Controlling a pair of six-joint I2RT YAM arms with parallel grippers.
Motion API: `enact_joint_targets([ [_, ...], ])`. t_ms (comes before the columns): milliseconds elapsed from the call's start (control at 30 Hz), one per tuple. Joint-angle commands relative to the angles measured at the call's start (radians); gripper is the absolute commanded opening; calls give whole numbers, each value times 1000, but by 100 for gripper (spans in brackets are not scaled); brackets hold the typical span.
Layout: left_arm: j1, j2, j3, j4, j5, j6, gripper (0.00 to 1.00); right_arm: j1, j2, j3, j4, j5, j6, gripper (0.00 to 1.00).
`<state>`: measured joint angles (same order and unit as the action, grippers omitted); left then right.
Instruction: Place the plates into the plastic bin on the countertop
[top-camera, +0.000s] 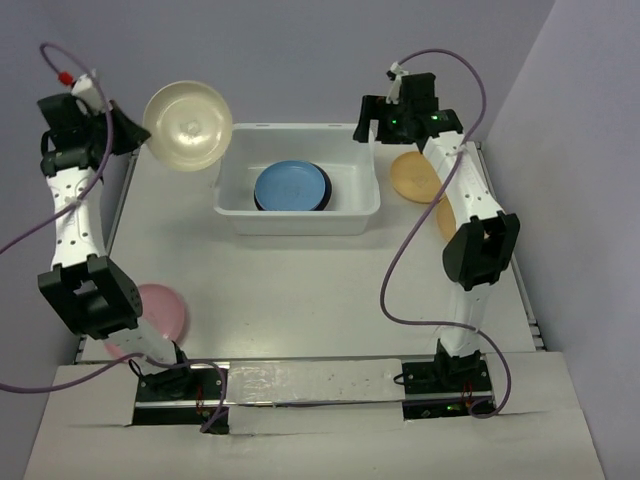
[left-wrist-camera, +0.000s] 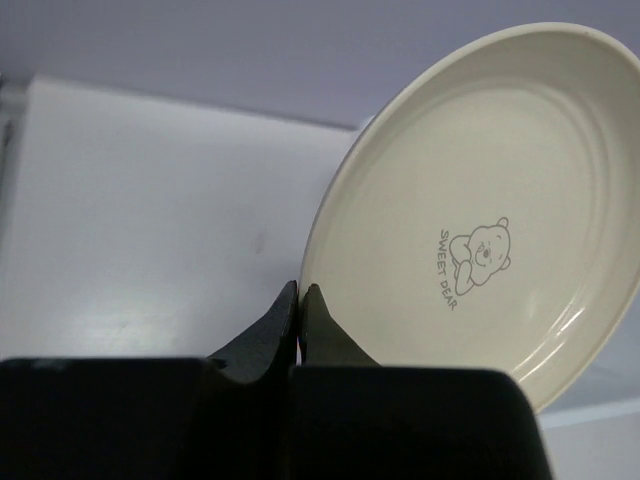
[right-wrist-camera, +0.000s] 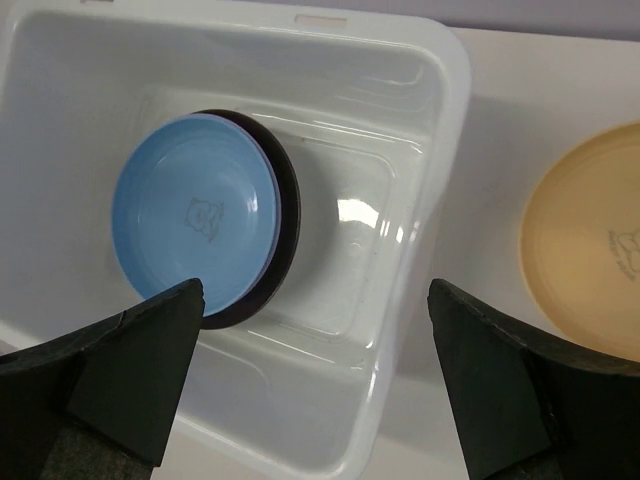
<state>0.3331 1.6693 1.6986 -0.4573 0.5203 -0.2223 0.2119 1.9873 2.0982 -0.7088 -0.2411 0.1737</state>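
Only my left wrist view shows a little bear and the words "SWEET DEAR" on the cream plate (left-wrist-camera: 480, 210). My left gripper (left-wrist-camera: 298, 290) pinches its rim tight, upper left of the top view, beside the plastic bin (top-camera: 300, 222). My right gripper (right-wrist-camera: 315, 290) hangs wide open over the bin, holding nothing. Inside lies the blue plate (right-wrist-camera: 195, 215). Only the top view shows the pink plate (top-camera: 160, 305).

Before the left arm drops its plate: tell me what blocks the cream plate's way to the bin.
Nothing visible. The cream plate, pinched in the left hand, hangs beside the left far corner of the plastic bin; the right hand hovers open over its other end.
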Motion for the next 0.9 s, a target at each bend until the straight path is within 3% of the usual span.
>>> enact_joint_targets([
  [0,-176,45,139,-18,-33,23,0,-103,-166,-67,58,-74,29,100],
  [233,-363,249,252,17,-188,54,0,-281,-319,-270,-14,31,-55,100],
  [433,-450,435,345,15,-259,95,0,-390,-436,-510,-43,123,-163,100],
  [867,-494,590,412,-61,-284,135,0,-503,-415,-644,-86,104,-248,95],
])
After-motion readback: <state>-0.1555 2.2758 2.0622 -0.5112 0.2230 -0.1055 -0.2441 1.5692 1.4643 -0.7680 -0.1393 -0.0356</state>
